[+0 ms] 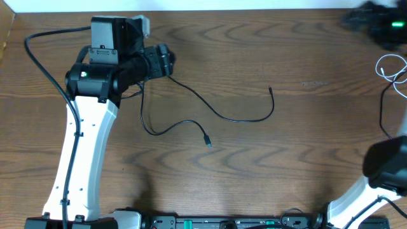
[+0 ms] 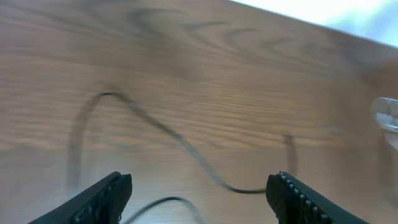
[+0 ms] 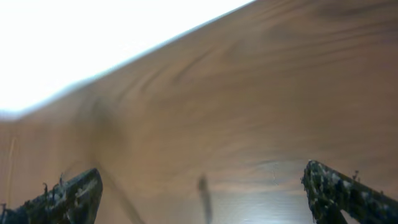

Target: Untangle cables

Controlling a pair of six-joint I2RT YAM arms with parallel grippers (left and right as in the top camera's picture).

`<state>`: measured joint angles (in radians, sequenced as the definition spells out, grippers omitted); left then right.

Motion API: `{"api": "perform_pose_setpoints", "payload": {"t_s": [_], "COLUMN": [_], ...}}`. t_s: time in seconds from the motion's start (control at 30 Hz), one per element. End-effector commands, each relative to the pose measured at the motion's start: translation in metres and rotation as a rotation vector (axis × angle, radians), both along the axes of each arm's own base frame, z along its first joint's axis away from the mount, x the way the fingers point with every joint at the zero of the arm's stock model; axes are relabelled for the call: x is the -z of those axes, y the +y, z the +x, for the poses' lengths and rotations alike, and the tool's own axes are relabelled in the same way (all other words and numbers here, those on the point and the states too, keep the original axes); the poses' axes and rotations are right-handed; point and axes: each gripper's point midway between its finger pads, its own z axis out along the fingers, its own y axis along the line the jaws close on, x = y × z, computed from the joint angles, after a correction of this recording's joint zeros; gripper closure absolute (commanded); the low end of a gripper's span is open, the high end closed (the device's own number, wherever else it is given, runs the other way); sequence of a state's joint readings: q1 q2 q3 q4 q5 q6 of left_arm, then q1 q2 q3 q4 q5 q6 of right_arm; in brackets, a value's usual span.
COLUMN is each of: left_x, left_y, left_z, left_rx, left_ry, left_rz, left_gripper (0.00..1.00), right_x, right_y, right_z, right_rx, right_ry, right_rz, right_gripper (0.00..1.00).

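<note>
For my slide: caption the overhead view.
Left arm beside loose black cables on a wooden table; white cable near the right arm.

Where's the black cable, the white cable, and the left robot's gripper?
black cable [image 1: 245, 121]: overhead view, low bend of its long curve.
white cable [image 1: 379, 69]: overhead view, left side of its loop.
left gripper [image 2: 199, 186]: left wrist view, midway between its open fingertips.

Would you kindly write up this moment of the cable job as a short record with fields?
table: brown wood grain
black cable: loose curves on the middle-left of the table, running up to the left arm's gripper, with a free plug end toward the front
white cable: small loops at the right edge, well apart from the black cable
left gripper: open, above the black cable, gripping nothing
right gripper: open, nothing between the fingers
</note>
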<state>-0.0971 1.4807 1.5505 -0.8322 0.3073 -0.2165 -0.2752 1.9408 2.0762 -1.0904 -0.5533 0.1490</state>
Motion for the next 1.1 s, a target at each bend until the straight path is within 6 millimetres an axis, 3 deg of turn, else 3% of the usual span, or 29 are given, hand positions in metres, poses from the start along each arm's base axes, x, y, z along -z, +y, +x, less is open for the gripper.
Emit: {"api": "perform_pose_setpoints", "payload": {"t_s": [0.0,0.13,0.27,0.4,0.6,0.73,0.87,0.97,1.07], "left_x": [-0.001,0.015,0.052,0.098,0.168,0.199,0.213,0.210,0.191], "left_y": [0.046,0.074,0.093,0.091,0.076,0.076,0.075,0.073,0.057], "left_z": [0.003,-0.002,-0.007,0.003,0.006,0.004,0.003,0.007,0.017], "left_rx": [-0.087,-0.060,-0.004,0.029,0.111,0.119,0.123,0.126,0.160], "left_ry": [-0.029,0.027,0.161,0.285,0.468,0.548,0.582,0.562,0.482], "left_rz": [0.191,0.268,0.314,0.229,0.146,0.135,0.127,0.117,0.026], "left_gripper": [0.26,0.25,0.28,0.31,0.38,0.44,0.89,0.92,0.93], "right_x": [0.014,0.031,0.039,0.039,0.043,0.045,0.045,0.045,0.046], "right_y": [0.084,0.137,0.163,0.174,0.174,0.173,0.173,0.174,0.176], "right_z": [0.003,0.004,0.005,0.003,-0.003,-0.006,-0.007,-0.008,-0.013], "right_rx": [-0.278,-0.372,-0.376,-0.388,-0.393,-0.394,-0.394,-0.396,-0.412], "right_ry": [-0.018,0.006,0.016,0.016,0.047,0.062,0.064,0.070,0.084], "right_rz": [0.002,-0.042,-0.127,-0.137,-0.133,-0.132,-0.132,-0.131,-0.118], "right_gripper": [0.01,0.01,0.01,0.01,0.01,0.01,0.01,0.01,0.01]}}
